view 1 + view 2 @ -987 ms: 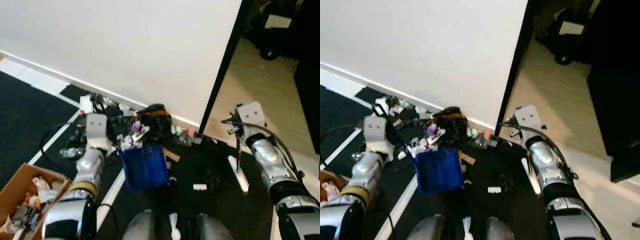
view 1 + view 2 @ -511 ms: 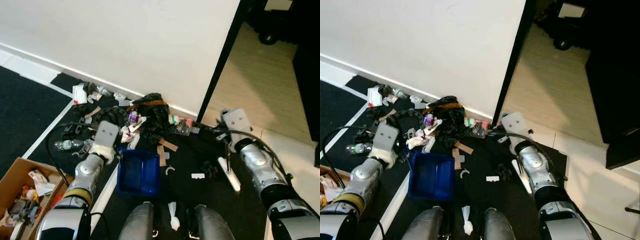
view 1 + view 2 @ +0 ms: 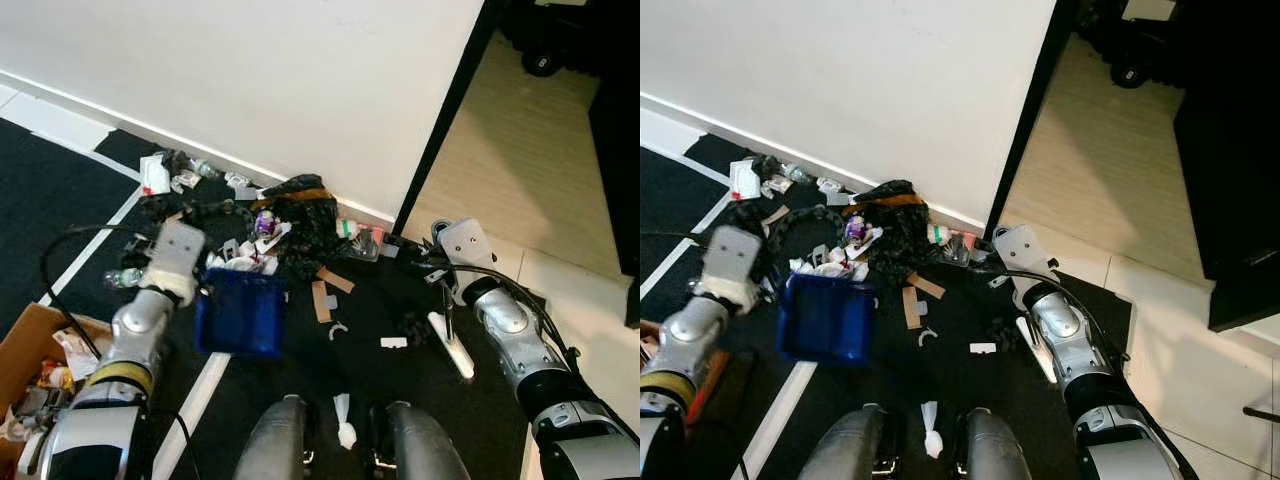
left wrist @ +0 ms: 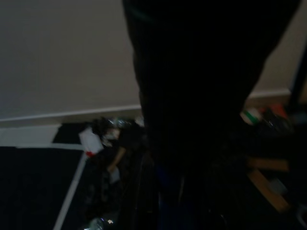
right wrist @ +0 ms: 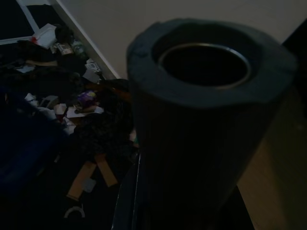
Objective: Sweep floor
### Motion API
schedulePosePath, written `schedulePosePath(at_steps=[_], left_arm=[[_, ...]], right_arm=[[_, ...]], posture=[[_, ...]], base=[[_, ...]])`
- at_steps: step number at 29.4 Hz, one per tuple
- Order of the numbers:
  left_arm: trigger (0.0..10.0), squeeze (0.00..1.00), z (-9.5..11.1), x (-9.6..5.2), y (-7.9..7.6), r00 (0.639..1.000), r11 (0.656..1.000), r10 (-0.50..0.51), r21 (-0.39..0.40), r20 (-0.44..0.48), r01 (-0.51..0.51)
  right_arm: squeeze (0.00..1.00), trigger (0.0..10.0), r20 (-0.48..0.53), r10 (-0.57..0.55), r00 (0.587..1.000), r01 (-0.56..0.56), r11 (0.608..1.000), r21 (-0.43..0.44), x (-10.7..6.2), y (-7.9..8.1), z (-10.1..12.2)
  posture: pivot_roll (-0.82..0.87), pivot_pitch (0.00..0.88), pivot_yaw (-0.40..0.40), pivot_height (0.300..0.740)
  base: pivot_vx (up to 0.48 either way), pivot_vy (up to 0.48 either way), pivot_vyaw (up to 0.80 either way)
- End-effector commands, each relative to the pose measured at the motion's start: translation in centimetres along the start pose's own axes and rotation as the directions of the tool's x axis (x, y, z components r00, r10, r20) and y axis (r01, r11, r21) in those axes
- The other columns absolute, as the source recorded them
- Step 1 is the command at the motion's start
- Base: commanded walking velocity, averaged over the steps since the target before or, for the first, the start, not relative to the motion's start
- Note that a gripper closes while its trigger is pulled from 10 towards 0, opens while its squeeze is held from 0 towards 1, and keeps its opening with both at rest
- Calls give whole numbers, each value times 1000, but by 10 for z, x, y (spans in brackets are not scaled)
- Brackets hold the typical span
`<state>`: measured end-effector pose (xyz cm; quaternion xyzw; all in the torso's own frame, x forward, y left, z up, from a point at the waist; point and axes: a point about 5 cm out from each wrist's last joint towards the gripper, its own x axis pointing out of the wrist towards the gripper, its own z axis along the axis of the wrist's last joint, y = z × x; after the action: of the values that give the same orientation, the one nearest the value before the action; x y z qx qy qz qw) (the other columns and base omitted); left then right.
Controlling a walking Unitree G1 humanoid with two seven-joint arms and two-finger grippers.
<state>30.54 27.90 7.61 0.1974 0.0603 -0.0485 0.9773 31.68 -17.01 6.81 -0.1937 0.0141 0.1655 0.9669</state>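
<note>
Two pincers, so what does each have?
— The left pincer (image 3: 200,288) is hidden under its wrist block, so I cannot tell whether it is open or closed. A blue dustpan (image 3: 240,312) sits at its tip, blurred, over the black floor (image 3: 300,375). The right pincer (image 3: 446,292) is hidden too, so again I cannot tell. A thin broom handle (image 3: 447,318) drops from it to a white brush head (image 3: 450,345) on the floor.

What lies nearest?
— One white scrap (image 3: 343,420) between the robot's knees. One cardboard box (image 3: 30,335) of rubbish stands at the left edge, just beside the left arm.

And between the two tools?
— Loose bits: one white curl (image 3: 338,328), one small white tag (image 3: 393,342) and two brown card strips (image 3: 320,295), all apart from both tools. One dark clump (image 3: 413,325) lies near the brush head.

Where is the bulk of it?
— One litter pile (image 3: 290,225) lies against the wall (image 3: 250,70) beyond the dustpan, with one clear bottle (image 3: 122,277) (lying on its side) to its left and one white carton (image 3: 153,173) further along the skirting.

Any open room?
— One white stripe (image 3: 205,385) crosses the floor under the dustpan. The black door frame (image 3: 445,110) bounds the wall on the right. Past it, pale tile (image 3: 590,310) and wood flooring (image 3: 520,150) lie open.
</note>
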Motion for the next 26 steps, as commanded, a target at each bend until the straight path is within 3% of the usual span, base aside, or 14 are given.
schedulePosePath(at_steps=[1,10,14,20,22,24,25,26], left_arm=[[10000,0,9,1,10,999,999,-6,36,37,5],[10000,0,-6,-6,0,994,992,-103,73,-43,106],[10000,0,-4,-6,6,992,985,-113,123,-50,118],[10000,0,0,-5,12,992,984,-115,128,-51,121],[10000,0,-2,-4,7,991,985,-125,112,-55,130],[10000,0,-6,-2,-17,986,986,-161,35,-39,162],[10000,0,-6,-2,-17,986,986,-161,35,-39,162],[10000,0,-9,-1,-34,983,983,-181,-9,-34,181]], right_arm=[[0,10000,11,1,1000,-1,1000,-21,0,-2,2],[0,10000,5,-3,1000,3,1000,-20,-2,-1,1],[0,10000,-2,-7,1000,7,1000,-19,-4,-1,-1],[0,10000,-4,-11,1000,11,1000,-20,-3,-2,-1],[0,10000,-4,-10,1000,10,1000,-17,-2,-1,-1],[0,10000,-3,-12,1000,12,1000,-3,2,1,1],[0,10000,-3,-12,1000,12,1000,-3,2,1,1],[0,10000,-2,-12,1000,12,1000,5,6,2,3]], posture=[[106,182,-15,740],[99,189,-10,740],[98,188,-11,740],[102,188,-12,740],[102,188,-12,740],[105,190,-10,740],[105,190,-10,740],[104,190,-8,740]], base=[[0,0,0],[0,0,0],[0,0,0],[0,0,0],[0,0,0],[0,0,0],[0,0,0],[0,0,0]])
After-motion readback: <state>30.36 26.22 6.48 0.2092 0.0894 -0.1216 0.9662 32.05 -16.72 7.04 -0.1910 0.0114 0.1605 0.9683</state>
